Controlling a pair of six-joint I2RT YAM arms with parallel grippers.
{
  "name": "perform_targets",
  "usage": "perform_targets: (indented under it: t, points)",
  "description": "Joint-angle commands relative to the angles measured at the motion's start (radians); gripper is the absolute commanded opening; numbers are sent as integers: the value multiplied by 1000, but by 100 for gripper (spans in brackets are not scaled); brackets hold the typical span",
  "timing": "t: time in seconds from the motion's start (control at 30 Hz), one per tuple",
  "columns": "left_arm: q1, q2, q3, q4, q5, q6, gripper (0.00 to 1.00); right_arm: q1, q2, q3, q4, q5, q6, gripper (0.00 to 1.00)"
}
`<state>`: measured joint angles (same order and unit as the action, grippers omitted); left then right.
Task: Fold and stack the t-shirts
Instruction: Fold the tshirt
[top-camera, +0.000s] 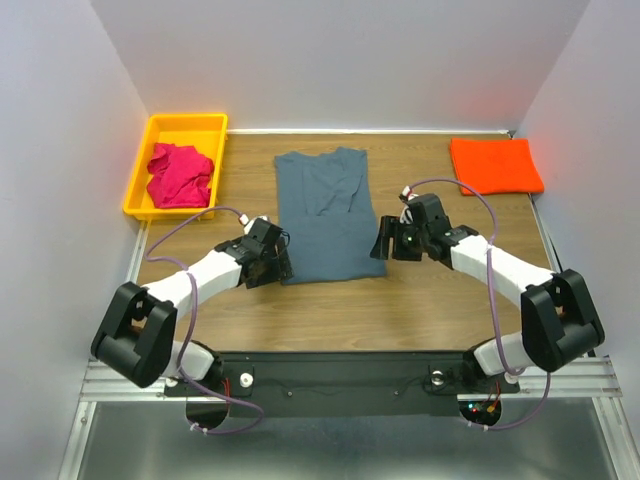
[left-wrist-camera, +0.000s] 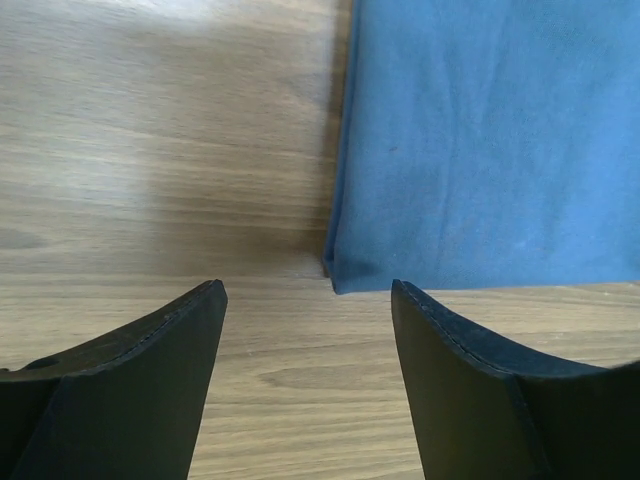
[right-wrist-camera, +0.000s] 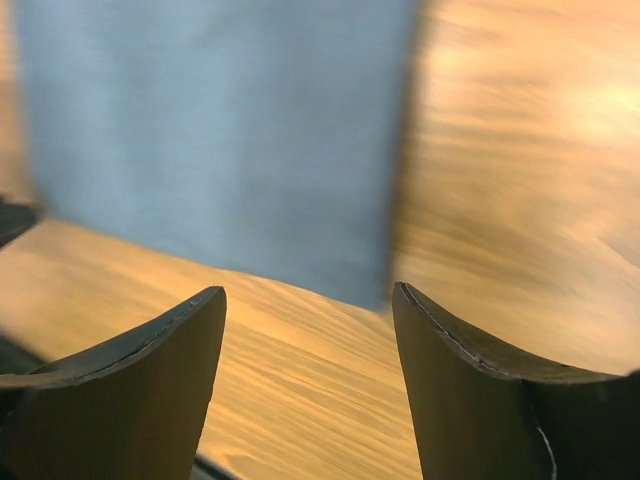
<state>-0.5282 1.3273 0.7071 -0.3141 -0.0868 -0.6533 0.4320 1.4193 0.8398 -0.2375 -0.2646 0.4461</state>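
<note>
Wood-grain boarding is recorded across the whole tabletop. It is enclosed on the left, far and right sides by plain pale walls. A ribbed metal rail is seen along the near edge.

At the far left corner a rectangular yellow plastic bin is noted, and the crumpled magenta-pink cloth t-shirt is contained in it.

The left gripper is found low over the bare wood, just beside the near left corner of the large slate grey-blue cloth t-shirt. Its fingers are seen well spread in the left wrist view, and nothing is held between them.

The grey-blue t-shirt is laid flat at mid-table, folded into a long narrow panel with the neckline towards the far wall. Light creasing is visible in its upper half.

The right gripper is placed at the right edge of that shirt, near its lower corner. In the blurred right wrist view its fingers are also parted widely, with only wood between them.

At the far right, well apart from the rest, the bright orange cloth t-shirt is found folded into a neat flat rectangle on the wood.
</note>
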Motion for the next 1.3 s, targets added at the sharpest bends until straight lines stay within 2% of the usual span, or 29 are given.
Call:
perform_targets:
  t: [0.0, 0.13, 0.4, 0.7, 0.9, 1.13, 1.27]
  points:
    - [-29, 32, 58, -31, -36, 9, 76, -3, -54, -2, -141, 195, 16, 74]
    - [-50, 76, 78, -34, -59, 6, 71, -3, -43, 1, -170, 211, 25, 74]
    - [-56, 119, 97, -26, -79, 7, 66, -3, -11, -5, -184, 202, 48, 73]
    - [-56, 193, 112, -31, -67, 18, 53, 19, 58, 2, -187, 203, 86, 65]
    - [-56, 246, 112, -37, -44, 30, 40, 50, 96, 16, -191, 234, 118, 64]
    - [-58, 259, 97, -39, -25, 41, 15, 68, 139, 41, -194, 258, 152, 64]
    - [-56, 253, 89, -34, -21, 44, 6, 74, 167, 56, -192, 258, 152, 63]
